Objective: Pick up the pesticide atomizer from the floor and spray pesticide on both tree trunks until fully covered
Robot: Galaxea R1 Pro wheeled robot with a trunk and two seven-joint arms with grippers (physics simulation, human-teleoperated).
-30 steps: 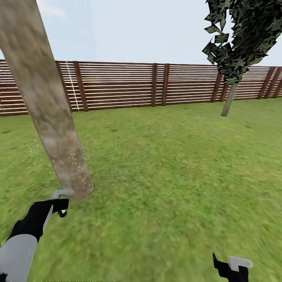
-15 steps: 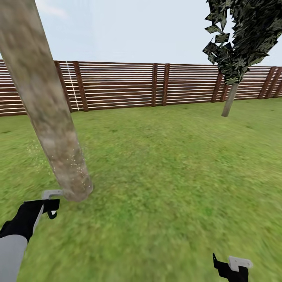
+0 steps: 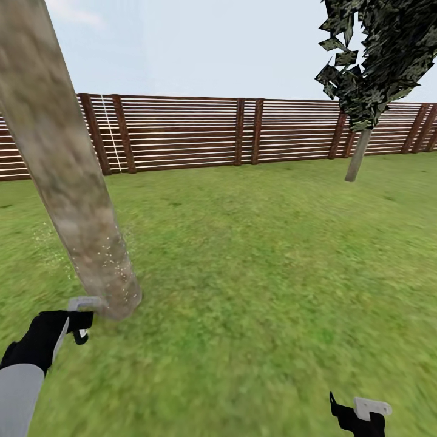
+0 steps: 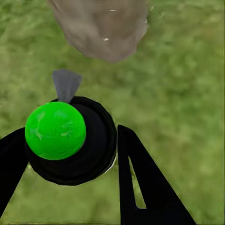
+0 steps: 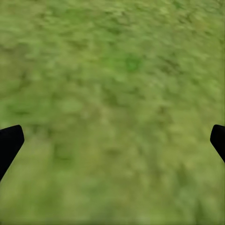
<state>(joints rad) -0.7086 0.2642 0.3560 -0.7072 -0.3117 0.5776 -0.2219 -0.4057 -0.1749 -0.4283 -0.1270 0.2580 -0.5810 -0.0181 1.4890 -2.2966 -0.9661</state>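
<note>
Two trees stood on the lawn (image 3: pixel 255 255): a thick near trunk (image 3: pixel 67 176) just ahead of the left gripper (image 3: pixel 82 315), its base dotted with pale specks, and a second tree (image 3: pixel 358 152) far off, ahead of the right gripper (image 3: pixel 358 413), by the fence (image 3: pixel 243 130). One sprayer (image 4: pixel 70 140), black with a green round cap, sat clamped between the left gripper's two black fingers (image 4: pixel 145 183), grey nozzle pointing at the trunk base and close to it. Right gripper hung low over bare grass, its two fingertips (image 5: pixel 9 143) spread wide apart, holding nothing. One fence ran along the back under pale sky.
</note>
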